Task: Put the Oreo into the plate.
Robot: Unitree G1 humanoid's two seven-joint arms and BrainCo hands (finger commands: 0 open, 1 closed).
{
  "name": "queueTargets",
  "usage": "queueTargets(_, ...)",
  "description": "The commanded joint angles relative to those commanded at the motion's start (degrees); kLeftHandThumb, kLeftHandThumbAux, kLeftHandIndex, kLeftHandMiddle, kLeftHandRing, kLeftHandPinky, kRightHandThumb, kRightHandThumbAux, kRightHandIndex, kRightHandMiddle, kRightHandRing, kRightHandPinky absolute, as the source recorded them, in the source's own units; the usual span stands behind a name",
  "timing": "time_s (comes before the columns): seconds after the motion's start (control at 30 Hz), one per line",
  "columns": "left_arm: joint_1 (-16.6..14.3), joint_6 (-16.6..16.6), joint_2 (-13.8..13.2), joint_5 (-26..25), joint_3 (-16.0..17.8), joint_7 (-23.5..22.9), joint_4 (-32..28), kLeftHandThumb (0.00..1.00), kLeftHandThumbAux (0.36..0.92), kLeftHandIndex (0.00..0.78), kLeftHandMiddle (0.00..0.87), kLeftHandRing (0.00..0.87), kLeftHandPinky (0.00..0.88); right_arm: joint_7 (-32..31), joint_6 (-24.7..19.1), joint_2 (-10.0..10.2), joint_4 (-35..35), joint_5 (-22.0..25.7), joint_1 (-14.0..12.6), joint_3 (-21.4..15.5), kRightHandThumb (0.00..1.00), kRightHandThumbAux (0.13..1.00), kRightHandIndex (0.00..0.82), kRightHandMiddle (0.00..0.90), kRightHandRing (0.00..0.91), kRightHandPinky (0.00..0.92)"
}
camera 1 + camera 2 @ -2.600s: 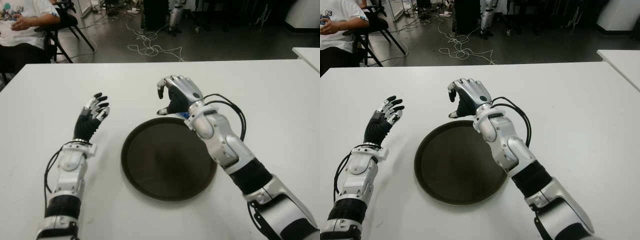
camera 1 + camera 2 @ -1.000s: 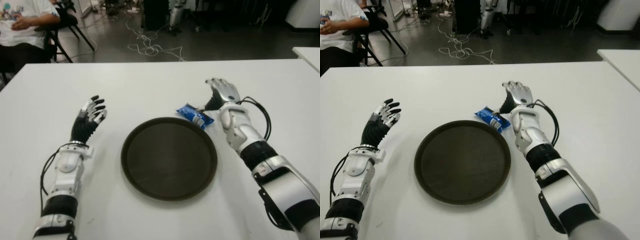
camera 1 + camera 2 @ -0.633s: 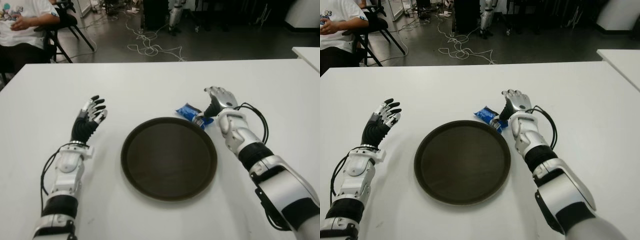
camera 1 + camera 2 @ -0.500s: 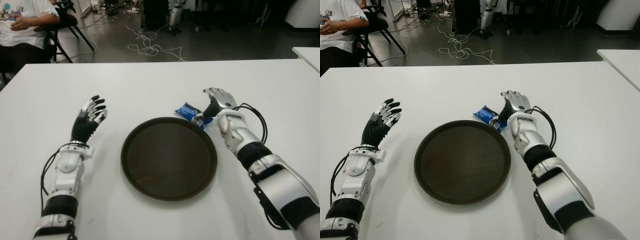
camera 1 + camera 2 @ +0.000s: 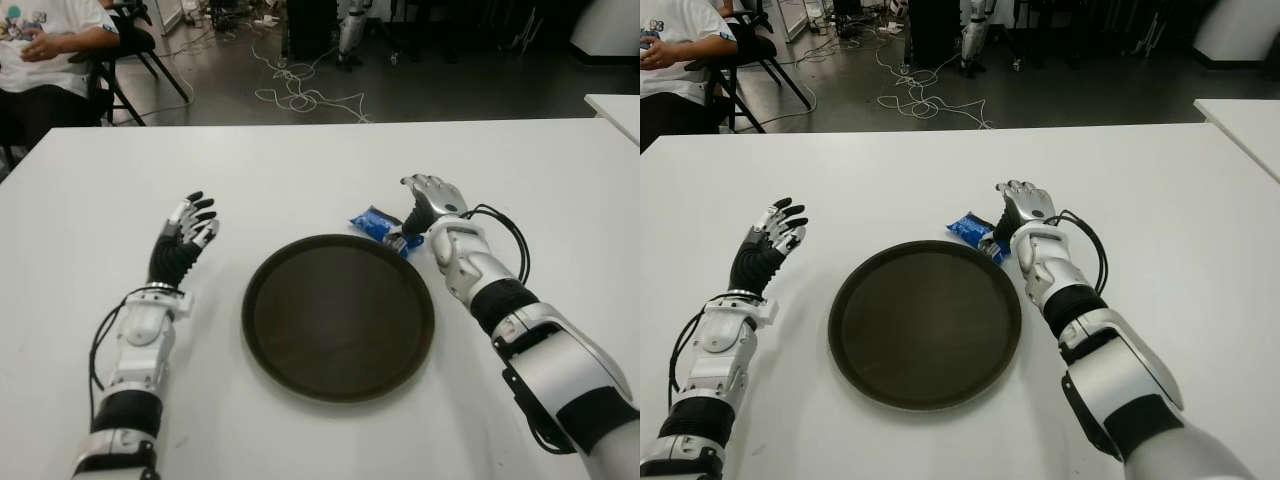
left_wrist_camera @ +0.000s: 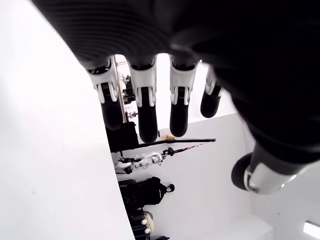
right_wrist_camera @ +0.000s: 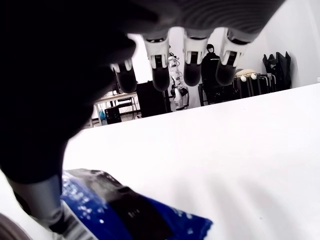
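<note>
Barely moved from a moment ago, the right robot hand (image 5: 428, 205) is still at the packet's right end; its fingers (image 7: 159, 70) hang spread above the wrapper and its thumb shows low beside the packet's end, so by the wrist view it is not yet clamped and grips nothing; whether a fingertip already touches the foil I cannot tell. Just under that hand lies the small blue foil Oreo packet (image 5: 377, 224), flat on the white desk (image 5: 300, 170), at the far right edge of the round dark brown plate (image 5: 338, 314) and just outside its rim; nothing lies in the plate. Out to the other side, the left robot hand (image 5: 182, 238) shows well apart from the plate on its left, raised with fingers (image 6: 144, 105) straight and splayed, holding nothing; it has shifted only slightly. Beyond the desk, at the far left corner, a seated person in a white shirt (image 5: 45, 40) looks on, with cables strewn on the dark floor. As I judge it, the task is in the reach stage; the grasp, the lift and the short carry over the rim are all left to do.
</note>
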State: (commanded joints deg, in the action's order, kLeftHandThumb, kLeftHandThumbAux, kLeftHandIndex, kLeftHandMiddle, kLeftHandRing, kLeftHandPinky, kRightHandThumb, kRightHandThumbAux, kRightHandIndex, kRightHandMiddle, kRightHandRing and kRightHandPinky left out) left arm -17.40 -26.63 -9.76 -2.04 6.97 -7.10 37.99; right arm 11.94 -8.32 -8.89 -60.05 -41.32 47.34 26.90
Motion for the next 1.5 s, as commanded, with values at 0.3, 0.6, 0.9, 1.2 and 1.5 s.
queueTargets(0.3, 1.0, -1.2, -0.2, -0.2, 0.0, -1.0, 1.5, 0.206, 0.548, 0.084, 0.157, 0.146, 0.150, 1.4, 0.5, 0.7, -0.8, -0.1, -1.1, 0.5, 0.000, 0.728, 0.000, 0.000, 0.000, 0.000)
queueTargets(0.6, 1.7, -1.1, -0.2, -0.7, 0.1, -2.4, 2.4, 0.192, 0.556, 0.085, 0.158, 0.145, 0.150, 3.1, 0.4, 1.7, -1.3, 0.0, -2.3, 0.6, 0.000, 0.738, 0.000, 0.000, 0.000, 0.000)
queueTargets(0.9, 1.8, -0.6, 0.0, -0.7, -0.2, -3.6, 3.3, 0.185, 0.537, 0.085, 0.157, 0.145, 0.144, 4.2, 0.3, 2.1, -1.8, 0.4, -3.2, 0.5, 0.000, 0.746, 0.000, 0.000, 0.000, 0.000)
queueTargets(1.2, 2.3, -0.2, 0.5, -1.0, -0.2, -4.1, 3.3, 0.184, 0.523, 0.089, 0.163, 0.153, 0.144, 5.2, 1.4, 2.2, -3.7, 1.2, -3.6, 0.1, 0.000, 0.756, 0.000, 0.000, 0.000, 0.002)
queueTargets(1.5, 2.5, -0.3, 1.2, -1.1, -0.3, -4.1, 3.3, 0.189, 0.516, 0.099, 0.174, 0.162, 0.151, 6.8, 2.7, 1.5, -5.7, 2.6, -3.9, -0.5, 0.000, 0.775, 0.000, 0.000, 0.000, 0.038)
